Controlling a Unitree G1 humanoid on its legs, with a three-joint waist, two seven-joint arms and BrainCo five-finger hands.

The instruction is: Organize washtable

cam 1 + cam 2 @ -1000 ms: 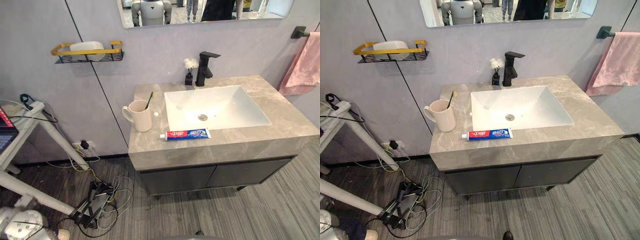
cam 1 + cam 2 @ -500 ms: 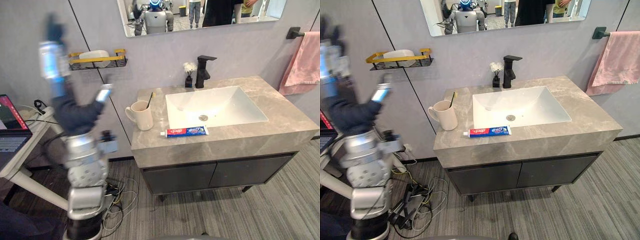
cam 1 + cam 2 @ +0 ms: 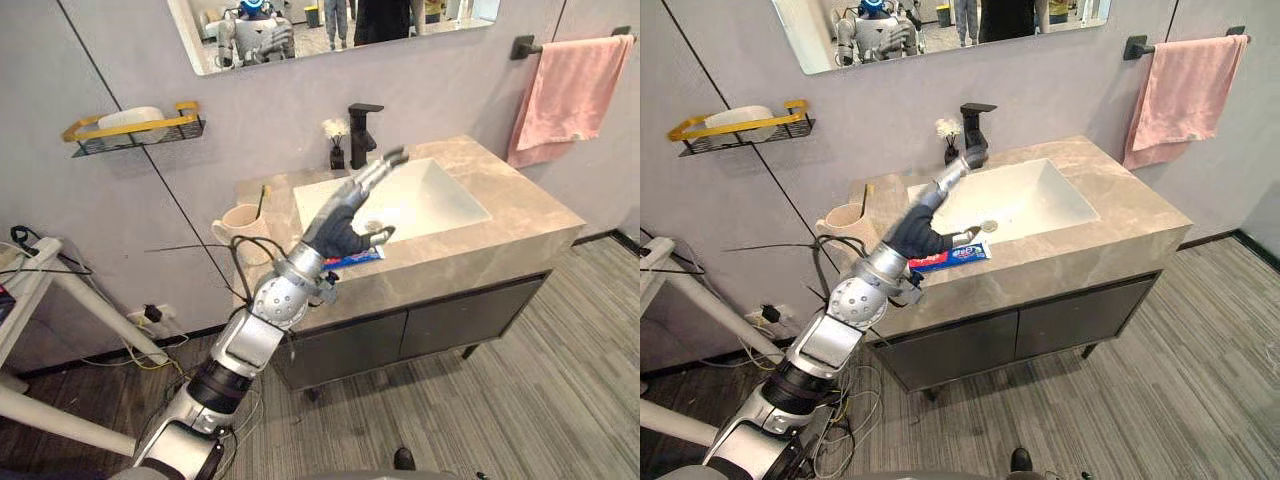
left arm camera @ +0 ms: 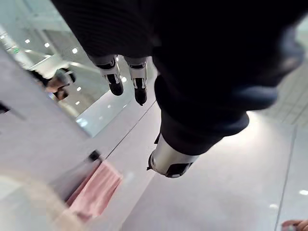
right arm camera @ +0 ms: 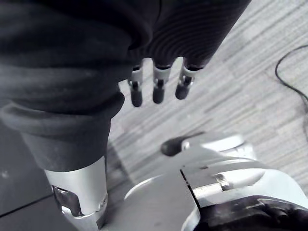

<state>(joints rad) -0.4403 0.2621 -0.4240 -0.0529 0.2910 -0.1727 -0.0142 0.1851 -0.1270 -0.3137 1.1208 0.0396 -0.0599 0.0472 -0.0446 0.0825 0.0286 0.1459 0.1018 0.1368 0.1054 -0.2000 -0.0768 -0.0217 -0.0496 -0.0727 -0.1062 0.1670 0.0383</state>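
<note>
- Left hand (image 3: 343, 218): raised above the front of the table (image 3: 520, 222), palm turned sideways. Fingers are straight and spread towards the basin (image 3: 440, 195), with the thumb held apart. It holds nothing.
- Contact between the left hand and any item cannot be confirmed; it appears to be in the air.
- Right hand (image 5: 157, 90): hangs low over the grey plank floor (image 5: 240, 86). Fingers are straight and loosely together, and it holds nothing.
- Toothpaste tube (image 3: 962, 254): lies flat on the front strip of the table, just before the basin. In the head views it sits directly below the left hand and is partly covered by it.
- Cup (image 3: 236, 222): stands upright at the left end of the table, well clear of the hand. A toothbrush (image 3: 261, 200) stands in it, leaning.
- Tap (image 3: 362, 120): black, behind the basin, with a small vase (image 3: 335, 152) of white flowers just beside it.
- Towel (image 3: 565, 85): pink, hanging from a wall bar to the right.
- Wall shelf (image 3: 135, 130): yellow-railed, mounted left of the table and carrying a white item.
</note>
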